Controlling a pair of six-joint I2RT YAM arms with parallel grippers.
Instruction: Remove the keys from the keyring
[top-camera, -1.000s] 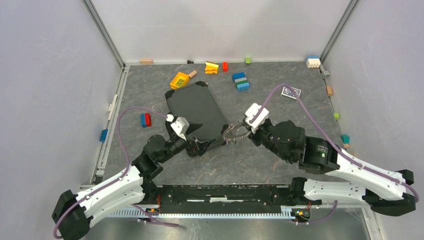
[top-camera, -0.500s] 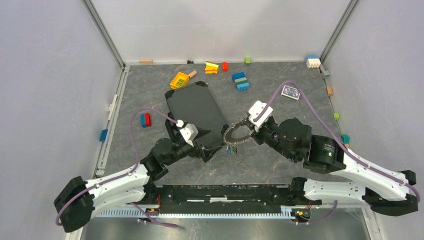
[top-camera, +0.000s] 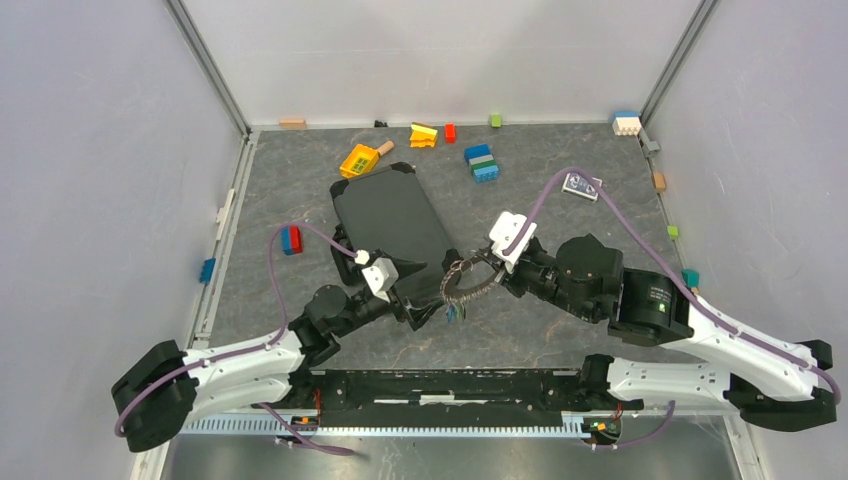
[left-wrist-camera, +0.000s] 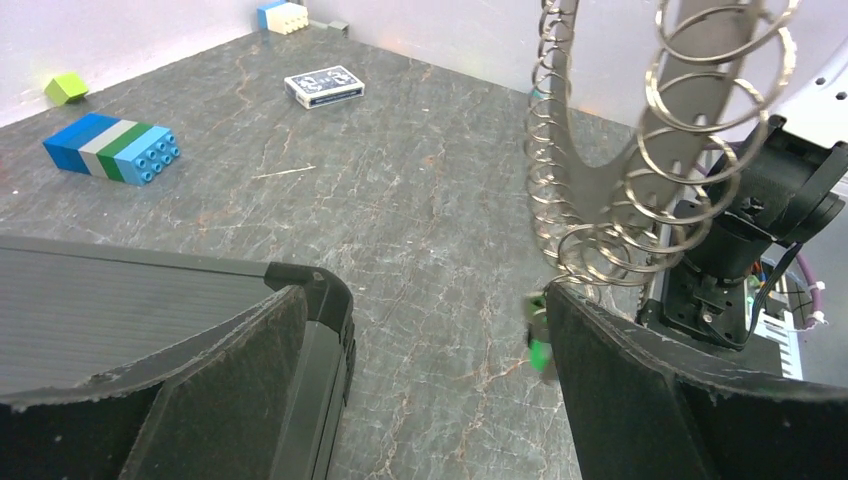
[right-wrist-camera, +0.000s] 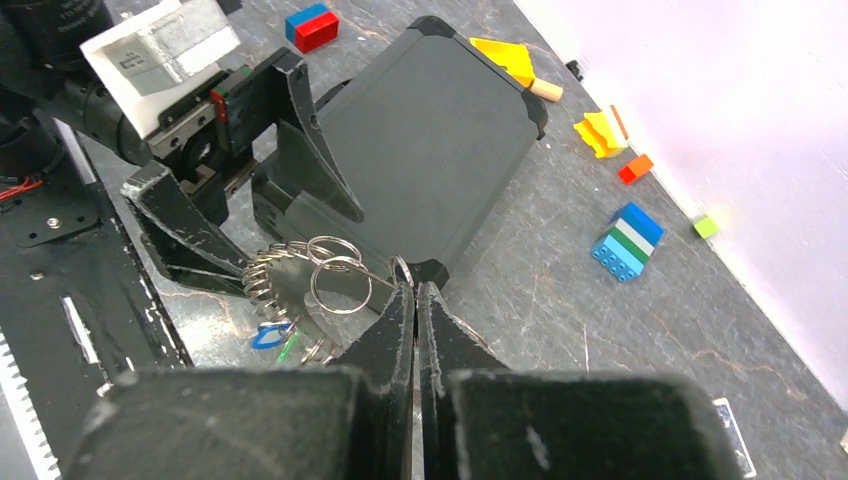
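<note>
The keyring hangs above the table in the middle, a large metal ring strung with small wire loops. The loops show as grey teeth round it. A blue piece and a green tag dangle from its lower end. My right gripper is shut on the ring's upper edge, pads pressed together. My left gripper is open just left of the ring. Its right finger is beside the green tag and holds nothing.
A dark flat case lies behind the left gripper, its near corner by the left finger. Toy bricks and yellow pieces lie at the back. A card box and a red-blue brick are on the table too.
My left arm has moved slightly right, back and down, its open jaws still beside the keyring. The right gripper has shifted the ring slightly down and left, still shut on it.
</note>
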